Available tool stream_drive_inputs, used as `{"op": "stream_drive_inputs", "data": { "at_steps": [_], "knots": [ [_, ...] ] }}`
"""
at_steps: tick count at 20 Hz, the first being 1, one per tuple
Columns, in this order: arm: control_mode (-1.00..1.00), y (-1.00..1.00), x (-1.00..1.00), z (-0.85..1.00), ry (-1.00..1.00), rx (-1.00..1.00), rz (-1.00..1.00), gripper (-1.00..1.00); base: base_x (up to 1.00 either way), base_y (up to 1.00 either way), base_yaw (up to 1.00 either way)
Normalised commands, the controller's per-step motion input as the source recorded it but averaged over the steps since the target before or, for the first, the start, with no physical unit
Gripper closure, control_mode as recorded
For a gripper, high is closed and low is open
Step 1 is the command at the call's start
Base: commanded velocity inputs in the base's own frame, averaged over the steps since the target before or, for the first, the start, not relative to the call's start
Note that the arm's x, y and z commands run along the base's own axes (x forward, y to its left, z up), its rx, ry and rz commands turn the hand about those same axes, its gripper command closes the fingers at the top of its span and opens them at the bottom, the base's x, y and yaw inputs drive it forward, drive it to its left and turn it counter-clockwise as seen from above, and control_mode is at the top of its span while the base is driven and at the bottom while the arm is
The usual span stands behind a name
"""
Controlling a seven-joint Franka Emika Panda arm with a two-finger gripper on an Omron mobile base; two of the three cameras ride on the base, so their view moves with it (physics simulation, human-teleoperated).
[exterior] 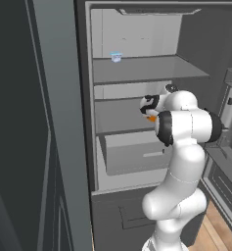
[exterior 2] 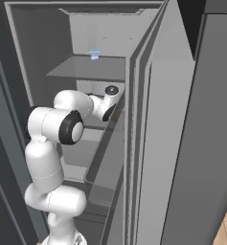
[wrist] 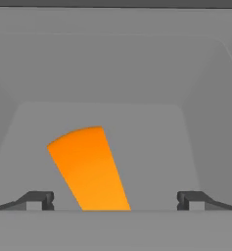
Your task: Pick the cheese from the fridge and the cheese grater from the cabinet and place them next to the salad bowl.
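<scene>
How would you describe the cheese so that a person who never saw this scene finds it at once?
Start at the open fridge and look at its middle shelf, under the shelf with a small pale blue container. The cheese lies there between the open gripper fingertips: a wedge, the only orange thing.

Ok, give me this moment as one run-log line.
phase: reaching into fridge | gripper: open, nothing held | cheese: on middle shelf, between the fingers, not gripped | next: likely close on cheese
</scene>
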Motion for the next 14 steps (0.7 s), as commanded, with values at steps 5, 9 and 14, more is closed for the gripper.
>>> {"op": "stream_drive_inputs", "data": {
  "at_steps": [5,9,14],
  "knots": [
    [-1.00,0.00,0.00,0.00,0.00,0.00,0.00,-1.00,0.00,0.00,0.00],
    [-1.00,0.00,0.00,0.00,0.00,0.00,0.00,1.00,0.00,0.00,0.00],
    [-1.00,0.00,0.00,0.00,0.00,0.00,0.00,1.00,0.00,0.00,0.00]
  ]
}}
